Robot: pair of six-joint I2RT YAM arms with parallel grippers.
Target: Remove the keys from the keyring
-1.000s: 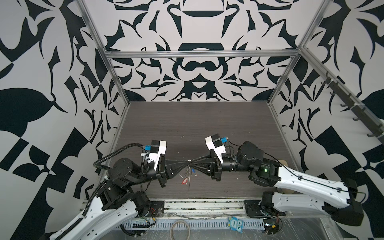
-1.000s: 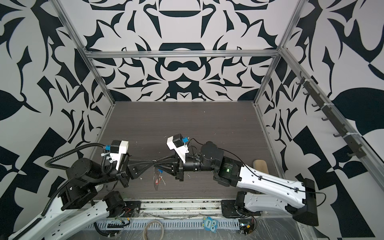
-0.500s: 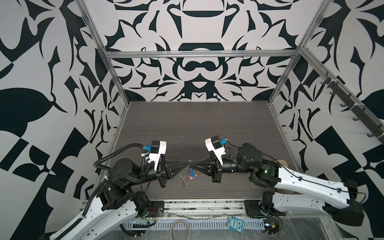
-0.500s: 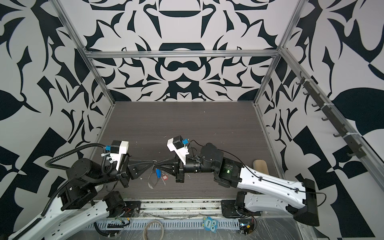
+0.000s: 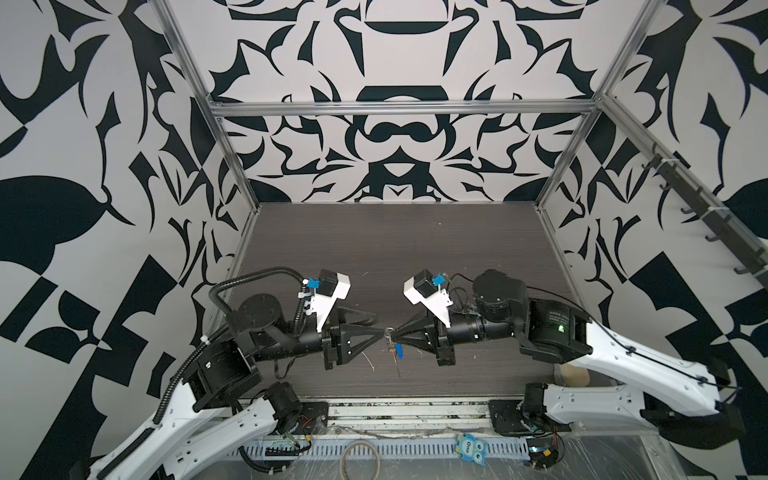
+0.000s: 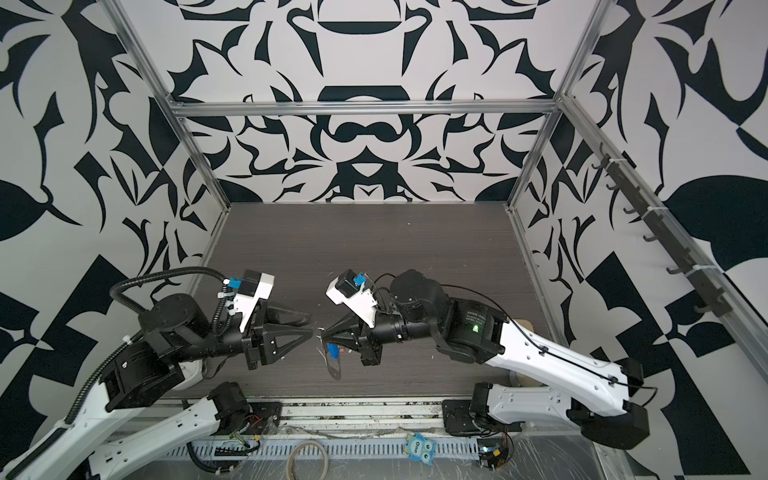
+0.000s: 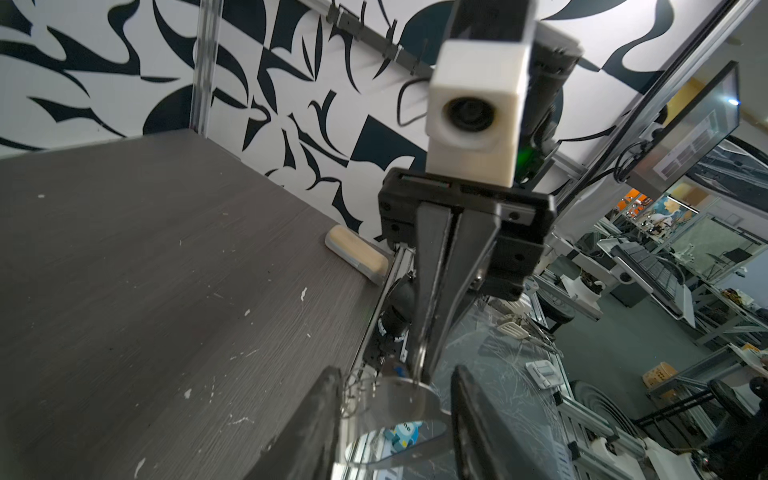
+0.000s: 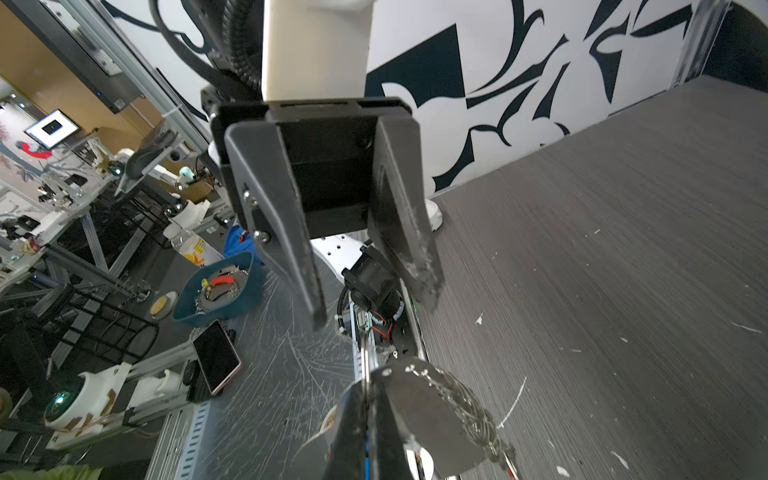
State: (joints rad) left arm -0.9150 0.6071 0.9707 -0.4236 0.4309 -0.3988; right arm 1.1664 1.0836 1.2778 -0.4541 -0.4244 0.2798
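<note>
From my station I saw a dark wood-grain desk [image 5: 395,249] flecked with white scraps [image 7: 304,294], a beige pad [image 7: 356,251] at its edge, and, in front, a tan cord loop [image 5: 360,459] and a blue owl tag [image 5: 470,448].

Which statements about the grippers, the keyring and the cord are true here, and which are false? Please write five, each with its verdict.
1. The right gripper is shut on the keyring. True.
2. The left gripper is shut. False: its jaws stand apart, with the keyring between them.
3. The keyring lies flat on the table. False: the right gripper holds it up above the table.
4. A blue tag shows close to the gripper tips in both top views. True.
5. The cord lies on the dark table. False: it lies off the table, on the strip in front of its near edge.
</note>
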